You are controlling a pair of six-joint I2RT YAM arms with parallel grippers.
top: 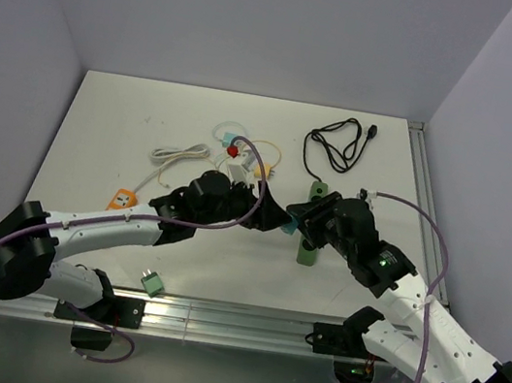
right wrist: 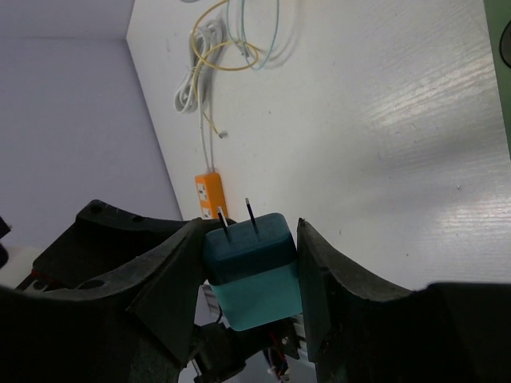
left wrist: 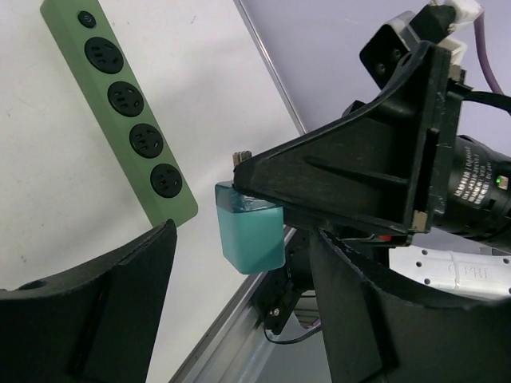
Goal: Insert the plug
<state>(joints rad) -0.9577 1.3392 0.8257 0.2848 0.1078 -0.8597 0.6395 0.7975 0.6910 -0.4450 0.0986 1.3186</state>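
right tool [right wrist: 249,243] grips plug [right wrist: 257,279]; plug boxy, teal (2 thin prongs)

The left gripper [left wrist: 243,239] and right gripper [right wrist: 249,255] meet nose to nose over the middle of the table [top: 130,121], with very little room between them. The right one pinches the teal plug [right wrist: 254,271]; the left one's fingers stand wide apart. The right arm covers part of the green power strip [left wrist: 120,104], but four sockets show bare. Farther back lie a black cord [top: 337,146] and tangled wires [top: 243,150]. An orange adapter [top: 124,199] sits beside the left arm.
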